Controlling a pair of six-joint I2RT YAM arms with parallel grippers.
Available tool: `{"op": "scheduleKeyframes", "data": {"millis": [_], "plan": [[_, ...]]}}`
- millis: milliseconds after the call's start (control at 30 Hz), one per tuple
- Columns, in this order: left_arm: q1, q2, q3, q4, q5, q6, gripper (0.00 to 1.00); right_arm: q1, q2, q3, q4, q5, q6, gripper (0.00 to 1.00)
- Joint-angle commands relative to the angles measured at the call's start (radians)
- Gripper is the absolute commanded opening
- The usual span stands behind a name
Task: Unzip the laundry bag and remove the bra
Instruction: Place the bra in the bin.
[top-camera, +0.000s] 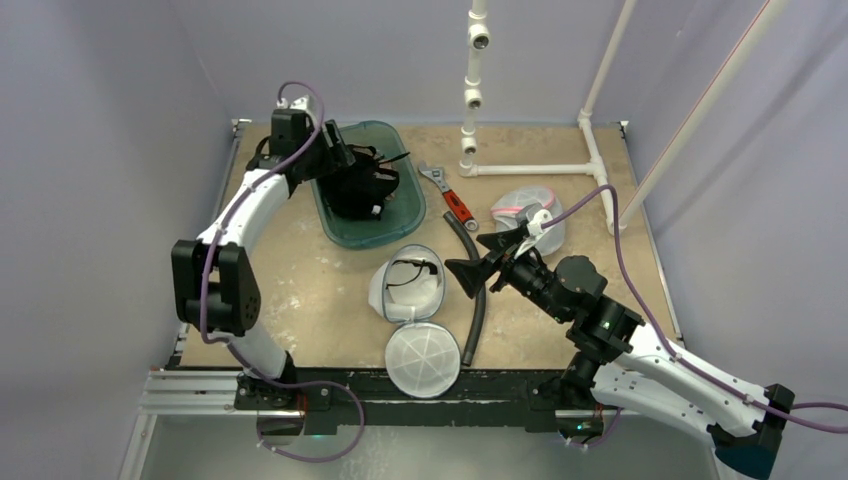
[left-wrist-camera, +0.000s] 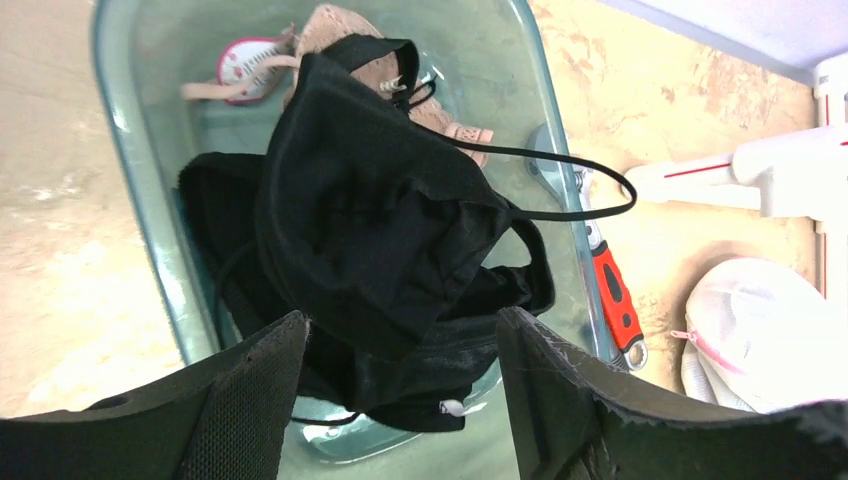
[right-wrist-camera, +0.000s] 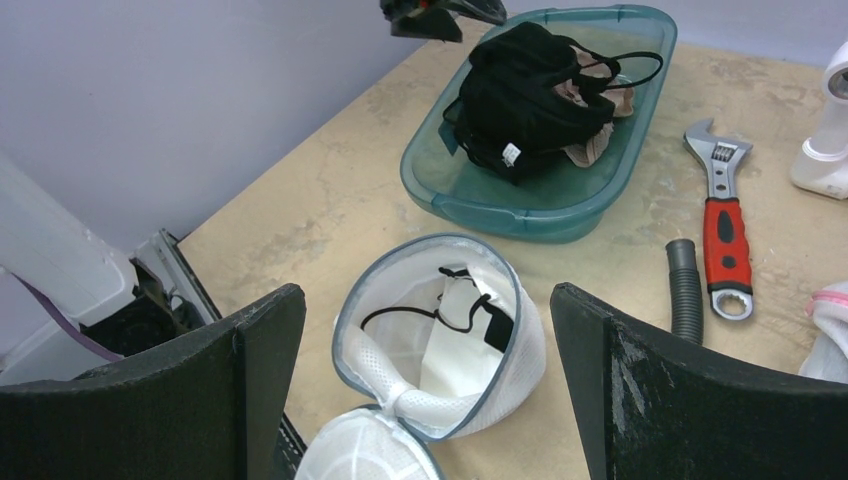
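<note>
The white mesh laundry bag (top-camera: 408, 285) lies unzipped mid-table, its round lid (top-camera: 423, 358) flipped toward the near edge. In the right wrist view the bag (right-wrist-camera: 440, 340) holds a thin black cord and a black tab. A black bra (top-camera: 355, 185) lies heaped in the teal bin (top-camera: 395, 232); it also shows in the left wrist view (left-wrist-camera: 380, 220) and the right wrist view (right-wrist-camera: 525, 90). My left gripper (top-camera: 340, 155) hangs open and empty just above it (left-wrist-camera: 400, 390). My right gripper (top-camera: 480, 255) is open and empty to the right of the bag (right-wrist-camera: 425, 295).
A beige bra (left-wrist-camera: 340, 30) lies under the black one in the bin. A red-handled wrench (top-camera: 455, 205) and a grey hose (top-camera: 478, 300) lie right of the bag. A second mesh bag with a pink zipper (top-camera: 520, 210) sits by the white pipe frame (top-camera: 530, 168).
</note>
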Motion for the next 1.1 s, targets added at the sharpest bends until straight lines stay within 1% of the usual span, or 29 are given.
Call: {"op": "scheduleKeyframes", "data": {"millis": [0,200,300,567,733,800,867,933,1000,1067], "plan": [[0.006,-0.117,-0.011,-0.039,-0.067,0.075,0.69,-0.003,0.003,0.001,0.052,-0.019,0.003,0.95],[0.006,-0.180,-0.133,0.038,0.020,0.065,0.70,-0.002,0.004,0.003,0.047,-0.018,0.003,0.95],[0.006,-0.183,-0.181,0.063,0.027,0.054,0.73,-0.003,0.003,0.002,0.047,-0.020,0.003,0.95],[0.009,-0.162,-0.219,0.152,-0.084,0.026,0.76,-0.003,-0.003,-0.001,0.043,-0.019,0.006,0.95],[0.006,-0.095,-0.174,0.249,-0.035,0.021,0.76,-0.003,0.001,-0.002,0.045,-0.021,0.006,0.95],[-0.016,-0.075,-0.148,0.288,-0.045,0.031,0.76,-0.003,0.003,-0.002,0.044,-0.019,0.006,0.95],[-0.053,-0.044,-0.097,0.273,-0.094,0.073,0.77,-0.002,0.005,-0.001,0.045,-0.016,0.003,0.95],[-0.096,-0.003,-0.035,0.212,-0.163,0.113,0.77,-0.003,0.010,0.001,0.045,-0.012,0.001,0.95],[-0.125,0.030,0.007,0.163,-0.253,0.131,0.77,-0.003,0.014,0.003,0.045,-0.011,0.001,0.95],[-0.133,0.052,0.021,0.147,-0.303,0.128,0.77,-0.003,0.016,0.003,0.045,-0.009,-0.001,0.95]]}}
